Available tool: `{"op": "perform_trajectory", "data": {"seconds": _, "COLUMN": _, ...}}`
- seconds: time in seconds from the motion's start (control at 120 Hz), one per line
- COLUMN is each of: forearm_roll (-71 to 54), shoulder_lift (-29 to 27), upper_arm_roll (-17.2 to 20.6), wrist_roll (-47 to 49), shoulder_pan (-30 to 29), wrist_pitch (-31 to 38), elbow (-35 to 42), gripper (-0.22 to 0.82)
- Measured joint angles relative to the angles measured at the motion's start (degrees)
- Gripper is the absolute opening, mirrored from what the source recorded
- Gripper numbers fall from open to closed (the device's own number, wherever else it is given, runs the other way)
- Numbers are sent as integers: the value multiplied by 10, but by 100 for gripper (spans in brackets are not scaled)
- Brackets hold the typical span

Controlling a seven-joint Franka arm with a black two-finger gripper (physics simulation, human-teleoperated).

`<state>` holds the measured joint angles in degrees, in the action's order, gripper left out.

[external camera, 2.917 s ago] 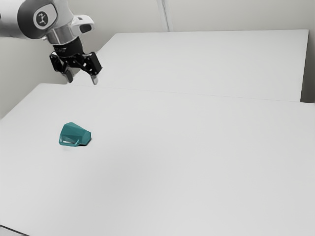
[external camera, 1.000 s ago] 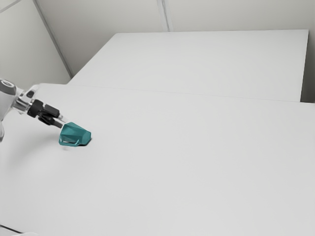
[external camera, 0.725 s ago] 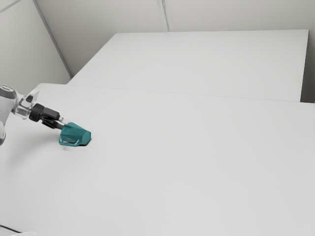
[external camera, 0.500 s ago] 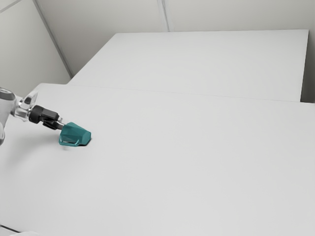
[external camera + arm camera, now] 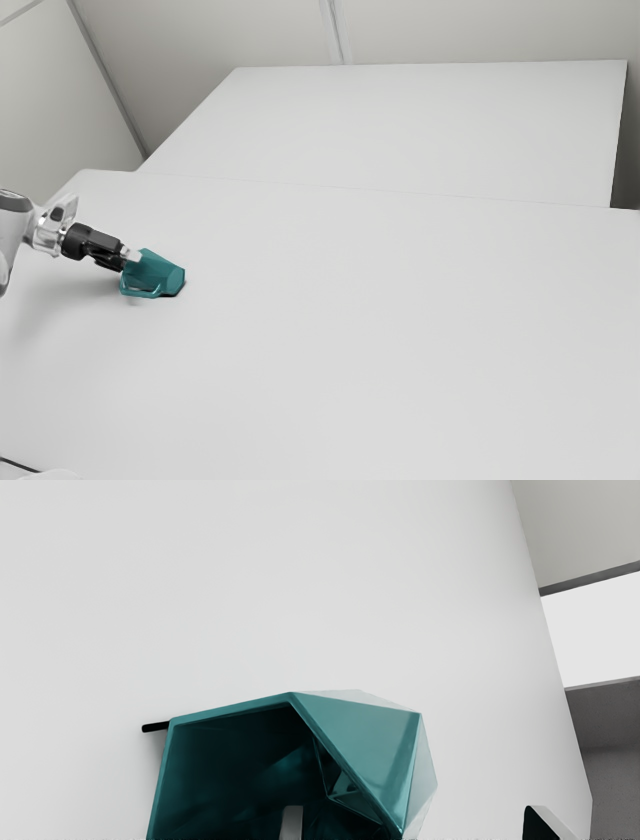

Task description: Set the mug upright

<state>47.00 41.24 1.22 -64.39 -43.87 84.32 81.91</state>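
The mug (image 5: 155,275) is seen on its side on the table (image 5: 380,330) in the exterior view, its open end faced by the gripper (image 5: 132,257). In the wrist view, the fingers (image 5: 292,824) are spread, nothing grasped: one is placed at the mouth (image 5: 235,770), the other outside the wall (image 5: 370,750). The wall is best pinched squarely, then the mouth end raised slowly.

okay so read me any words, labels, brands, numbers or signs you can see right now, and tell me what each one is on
None that I can read.
Mug: no lettering on the sides in sight.
Gripper and arm: no legible mark.
Table and walls: no words, numbers or signs.
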Motion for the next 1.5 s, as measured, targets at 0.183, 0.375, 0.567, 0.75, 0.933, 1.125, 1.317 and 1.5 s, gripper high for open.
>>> {"op": "perform_trajectory", "data": {"seconds": 0.183, "forearm_roll": 3, "shoulder_lift": -1, "upper_arm_roll": 1, "wrist_roll": -6, "shoulder_pan": -1, "wrist_pitch": -14, "elbow": 2, "gripper": 33}}
{"op": "perform_trajectory", "data": {"seconds": 0.375, "forearm_roll": 4, "shoulder_lift": -1, "upper_arm_roll": 1, "wrist_roll": -10, "shoulder_pan": -1, "wrist_pitch": -20, "elbow": 3, "gripper": 16}}
{"op": "perform_trajectory", "data": {"seconds": 0.567, "forearm_roll": 3, "shoulder_lift": 0, "upper_arm_roll": 1, "wrist_roll": -14, "shoulder_pan": -2, "wrist_pitch": -26, "elbow": 4, "gripper": 1}}
{"op": "perform_trajectory", "data": {"seconds": 0.75, "forearm_roll": 4, "shoulder_lift": -5, "upper_arm_roll": 2, "wrist_roll": -16, "shoulder_pan": -3, "wrist_pitch": -40, "elbow": 4, "gripper": -10}}
{"op": "perform_trajectory", "data": {"seconds": 0.933, "forearm_roll": 4, "shoulder_lift": -9, "upper_arm_roll": 10, "wrist_roll": -20, "shoulder_pan": -5, "wrist_pitch": -51, "elbow": 4, "gripper": -15}}
{"op": "perform_trajectory", "data": {"seconds": 1.125, "forearm_roll": 3, "shoulder_lift": -20, "upper_arm_roll": 11, "wrist_roll": -24, "shoulder_pan": -2, "wrist_pitch": -52, "elbow": 4, "gripper": -16}}
{"op": "perform_trajectory", "data": {"seconds": 1.317, "forearm_roll": -20, "shoulder_lift": -73, "upper_arm_roll": 9, "wrist_roll": -30, "shoulder_pan": 33, "wrist_pitch": -25, "elbow": 34, "gripper": -16}}
{"op": "perform_trajectory", "data": {"seconds": 1.5, "forearm_roll": -70, "shoulder_lift": -144, "upper_arm_roll": 7, "wrist_roll": -36, "shoulder_pan": 88, "wrist_pitch": 70, "elbow": 103, "gripper": -17}}
